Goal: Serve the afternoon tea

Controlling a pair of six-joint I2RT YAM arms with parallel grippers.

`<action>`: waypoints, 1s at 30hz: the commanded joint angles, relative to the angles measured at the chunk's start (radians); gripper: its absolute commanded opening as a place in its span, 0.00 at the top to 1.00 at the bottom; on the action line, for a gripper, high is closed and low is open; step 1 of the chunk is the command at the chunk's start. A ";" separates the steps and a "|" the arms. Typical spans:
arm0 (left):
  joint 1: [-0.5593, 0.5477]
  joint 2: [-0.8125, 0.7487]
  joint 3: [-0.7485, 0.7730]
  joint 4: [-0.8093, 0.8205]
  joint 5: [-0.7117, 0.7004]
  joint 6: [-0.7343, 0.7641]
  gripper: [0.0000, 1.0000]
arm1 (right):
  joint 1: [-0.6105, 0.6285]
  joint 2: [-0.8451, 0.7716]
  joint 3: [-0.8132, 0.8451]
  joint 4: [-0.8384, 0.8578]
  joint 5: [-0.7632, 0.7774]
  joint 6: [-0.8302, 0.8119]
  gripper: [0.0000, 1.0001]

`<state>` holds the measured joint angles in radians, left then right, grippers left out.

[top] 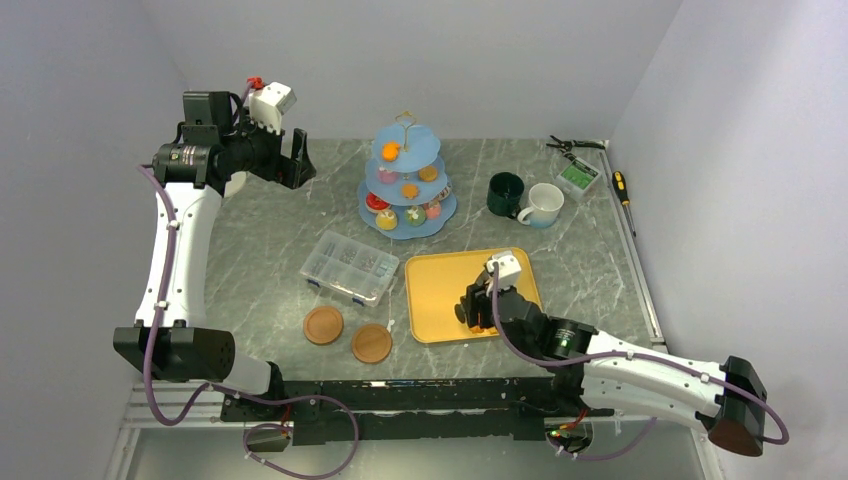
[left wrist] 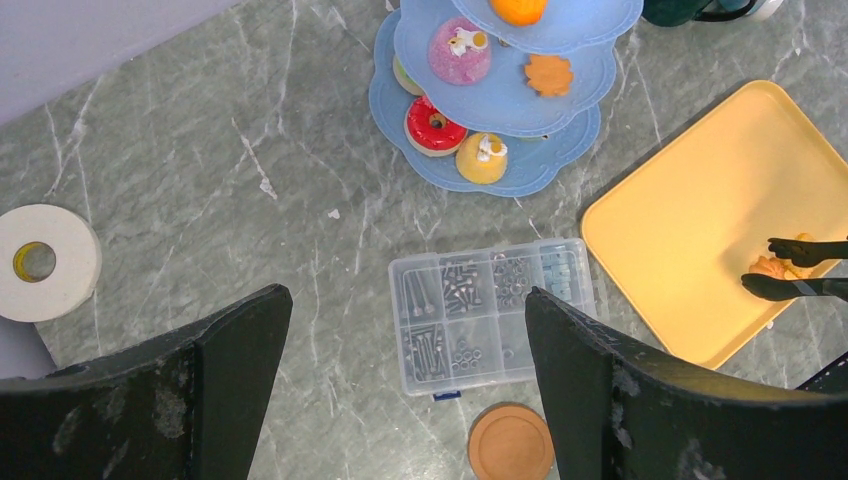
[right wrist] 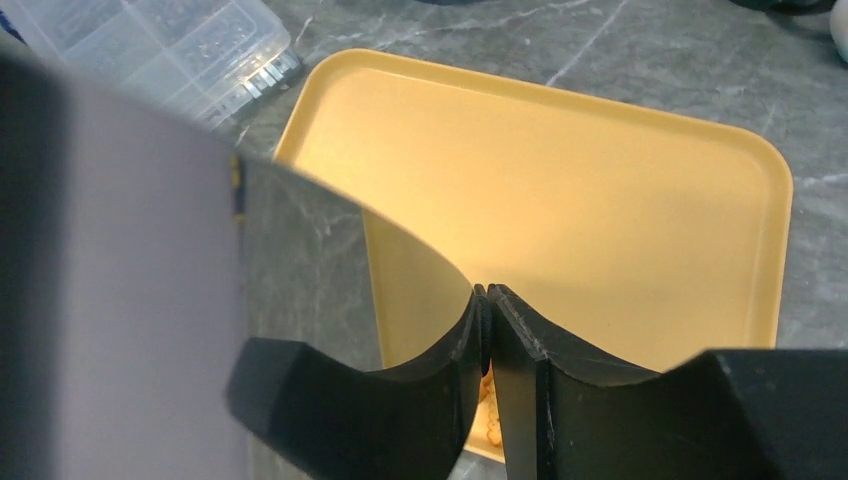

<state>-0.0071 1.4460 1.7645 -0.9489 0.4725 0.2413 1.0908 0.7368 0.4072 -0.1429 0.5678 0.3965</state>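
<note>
By the yellow tray's (top: 440, 290) near edge, the right tool (top: 478, 303) grips black tongs (left wrist: 810, 250) pinched on an orange biscuit (left wrist: 768, 266), while the left tool (left wrist: 405, 300) hangs wide open.

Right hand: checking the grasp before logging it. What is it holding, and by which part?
The right hand holds black tongs, squeezing across their two arms; their tips flank an orange biscuit on the yellow tray.
</note>
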 commanded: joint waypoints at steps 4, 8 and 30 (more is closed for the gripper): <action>0.004 -0.013 0.041 -0.003 0.014 0.000 0.07 | 0.030 -0.007 -0.006 -0.025 0.106 0.082 0.43; 0.004 -0.013 0.038 0.002 0.014 -0.001 0.07 | 0.041 -0.016 -0.015 -0.038 0.119 0.098 0.43; 0.004 -0.012 0.053 -0.004 0.016 -0.002 0.07 | 0.196 0.099 -0.021 0.016 0.207 0.191 0.44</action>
<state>-0.0071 1.4464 1.7824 -0.9638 0.4732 0.2413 1.2552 0.8257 0.3798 -0.1741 0.7887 0.5587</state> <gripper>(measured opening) 0.933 0.574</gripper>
